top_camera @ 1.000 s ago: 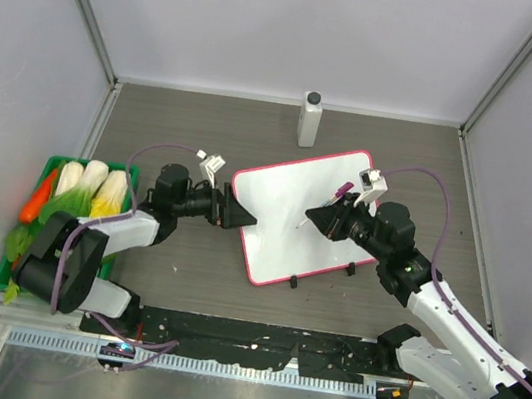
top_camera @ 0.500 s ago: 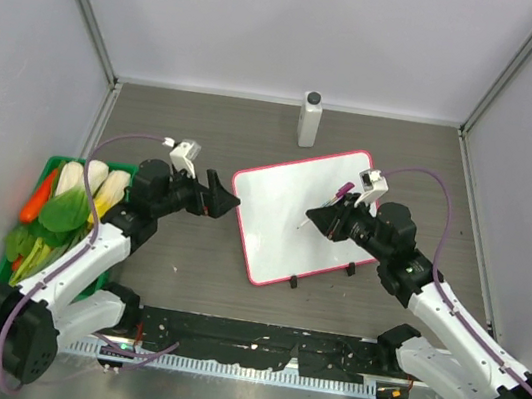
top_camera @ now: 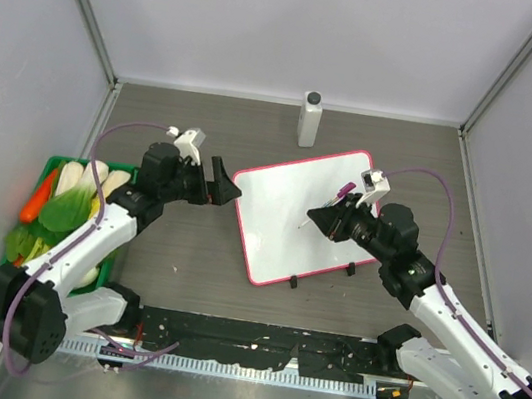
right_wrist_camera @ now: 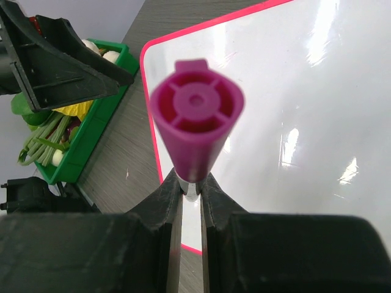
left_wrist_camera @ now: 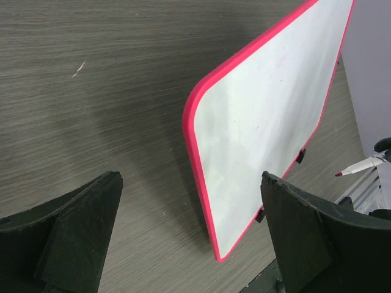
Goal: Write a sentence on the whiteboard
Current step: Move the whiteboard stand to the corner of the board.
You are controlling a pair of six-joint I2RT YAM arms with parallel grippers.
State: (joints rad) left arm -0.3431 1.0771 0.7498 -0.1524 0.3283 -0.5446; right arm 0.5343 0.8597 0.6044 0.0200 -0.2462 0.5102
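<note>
Back from the left edge of the whiteboard (top_camera: 289,213) we had drawn our left gripper (top_camera: 225,181), spread wide and empty; our right gripper (top_camera: 324,219) pinched a purple-ended marker (right_wrist_camera: 197,122) over the board, which rested on the table (top_camera: 206,129).

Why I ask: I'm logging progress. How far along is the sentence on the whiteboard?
Done: the right gripper is shut on the marker, its red tip uncapped. In hand: the marker is held over the whiteboard, while the left gripper stands open beside its left edge, not touching. Left: all the writing; the board's surface shows no pen marks.
</note>
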